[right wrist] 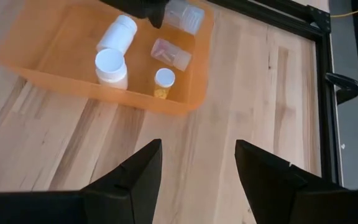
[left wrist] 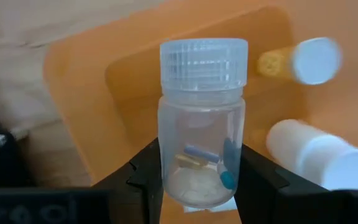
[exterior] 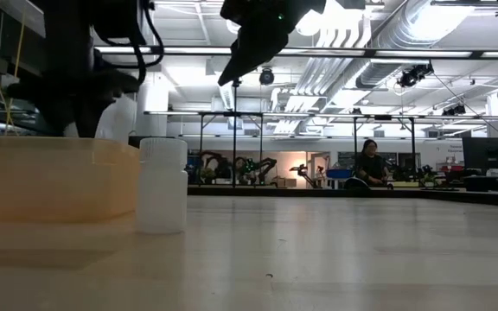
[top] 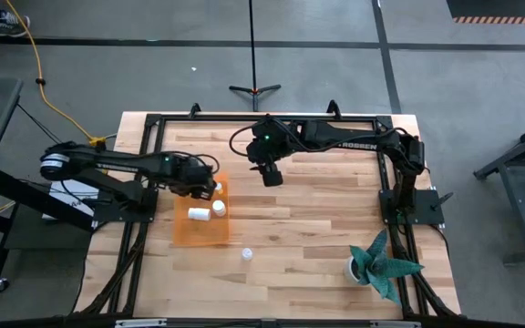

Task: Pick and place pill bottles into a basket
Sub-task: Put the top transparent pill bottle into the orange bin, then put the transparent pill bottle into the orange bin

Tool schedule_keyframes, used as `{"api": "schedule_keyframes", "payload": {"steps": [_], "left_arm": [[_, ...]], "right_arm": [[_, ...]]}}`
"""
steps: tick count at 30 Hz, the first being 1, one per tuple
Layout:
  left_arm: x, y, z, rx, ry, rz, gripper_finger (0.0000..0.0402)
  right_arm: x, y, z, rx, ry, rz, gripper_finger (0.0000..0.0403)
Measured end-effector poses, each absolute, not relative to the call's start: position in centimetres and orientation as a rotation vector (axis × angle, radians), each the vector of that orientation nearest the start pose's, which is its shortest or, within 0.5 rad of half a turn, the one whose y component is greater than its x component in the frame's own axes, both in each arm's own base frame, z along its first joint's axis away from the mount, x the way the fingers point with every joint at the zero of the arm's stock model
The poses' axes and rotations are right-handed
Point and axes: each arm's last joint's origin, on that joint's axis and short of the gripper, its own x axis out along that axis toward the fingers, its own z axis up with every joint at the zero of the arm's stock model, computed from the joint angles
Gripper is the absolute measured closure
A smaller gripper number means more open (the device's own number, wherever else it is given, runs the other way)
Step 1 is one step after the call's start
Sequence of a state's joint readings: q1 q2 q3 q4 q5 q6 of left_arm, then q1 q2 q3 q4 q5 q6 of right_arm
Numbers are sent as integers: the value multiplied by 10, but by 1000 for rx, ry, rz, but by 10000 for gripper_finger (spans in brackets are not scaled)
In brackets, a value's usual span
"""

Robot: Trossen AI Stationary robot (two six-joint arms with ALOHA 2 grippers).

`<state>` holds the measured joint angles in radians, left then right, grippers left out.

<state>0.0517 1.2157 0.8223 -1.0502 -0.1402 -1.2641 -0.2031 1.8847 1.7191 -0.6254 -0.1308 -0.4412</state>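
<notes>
My left gripper (left wrist: 201,180) is shut on a clear pill bottle (left wrist: 202,124) with a ribbed cap and a few pills inside. It holds the bottle over the far end of the orange basket (top: 190,235). The held bottle also shows in the right wrist view (right wrist: 184,14). Several bottles lie or stand in the basket, among them a white one (right wrist: 110,65) and a small yellowish one (right wrist: 163,78). One bottle (top: 246,253) stands upright on the table, near side of the basket. My right gripper (right wrist: 197,168) is open and empty above the table, to the right of the basket. My left gripper pinches the clear bottle's lower body (left wrist: 166,180) between its two fingers, one on each side. The fingers (left wrist: 260,180) come from the table's left, slanting down. The cap (left wrist: 204,59) points away from the wrist. The bottle is lifted clear above the basket's floor.
A teal plant-like object (top: 381,264) stands at the table's near right corner. A black frame (top: 386,123) runs around the table top. Bare wood lies between the basket and the plant. A person (exterior: 370,164) sits far off in the room behind.
</notes>
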Motion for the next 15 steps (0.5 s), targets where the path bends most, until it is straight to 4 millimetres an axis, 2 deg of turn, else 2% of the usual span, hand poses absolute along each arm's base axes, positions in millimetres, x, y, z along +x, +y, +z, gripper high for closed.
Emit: {"api": "schedule_keyframes", "payload": {"steps": [3,9,15], "left_arm": [[192,14,211,-974,1151,1086,221],[192,14,202,-982,1217,1184,184],[194,14,200,-966,1223,1162,198]], "right_arm": [[413,-81,304,-286,781,118,208],[412,-79,304,-271,774,169,208],[411,-79,303,-267,789,173,208]]}}
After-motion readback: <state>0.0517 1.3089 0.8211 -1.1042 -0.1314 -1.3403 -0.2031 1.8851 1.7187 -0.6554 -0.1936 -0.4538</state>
